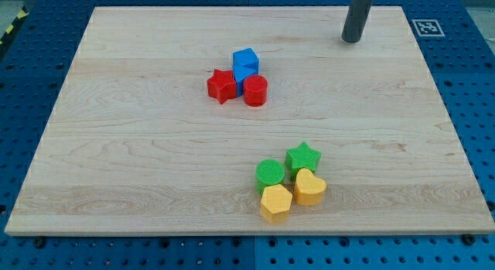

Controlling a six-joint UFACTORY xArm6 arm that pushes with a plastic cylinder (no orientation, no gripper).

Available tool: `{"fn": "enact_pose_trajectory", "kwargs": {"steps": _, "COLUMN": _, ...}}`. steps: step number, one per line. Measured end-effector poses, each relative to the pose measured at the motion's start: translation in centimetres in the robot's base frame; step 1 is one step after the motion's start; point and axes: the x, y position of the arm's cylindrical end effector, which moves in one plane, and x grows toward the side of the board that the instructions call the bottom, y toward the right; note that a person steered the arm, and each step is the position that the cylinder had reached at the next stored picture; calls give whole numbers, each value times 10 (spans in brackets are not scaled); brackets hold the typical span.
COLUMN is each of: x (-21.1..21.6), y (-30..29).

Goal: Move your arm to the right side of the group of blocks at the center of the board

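The group of blocks sat a bit above and left of the board's middle: a red star (221,86), a blue cube (246,59) at the top, a second blue block (242,75) below it, shape hard to make out because it was partly hidden, and a red cylinder (255,91). All four were packed tight and touching. The red star was on the view's left of the cluster, the red cylinder at its lower right.

The tip (352,39) was on the wooden tabletop (139,146) near the view's top edge, well apart from the cluster, off to its right and higher up. It touched no block. The arm had no hand, just a straight dark rod, so there was nothing to open or close and nothing was held.

A second cluster lay toward the view's bottom, right of centre: a green star (303,156), a green cylinder (270,172), a yellow heart-like block (309,187) and a yellow hexagon-like block (276,202), also bunched and touching. It was well apart from both the upper group and the tip.

A fiducial marker (427,27) sat at the board's top right corner. A blue perforated surface (31,84) surrounded the board.
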Motion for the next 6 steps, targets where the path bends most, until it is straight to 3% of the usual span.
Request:
{"fn": "enact_pose_trajectory", "kwargs": {"steps": 5, "x": 0, "y": 12}}
{"fn": "enact_pose_trajectory", "kwargs": {"steps": 6, "x": 17, "y": 12}}
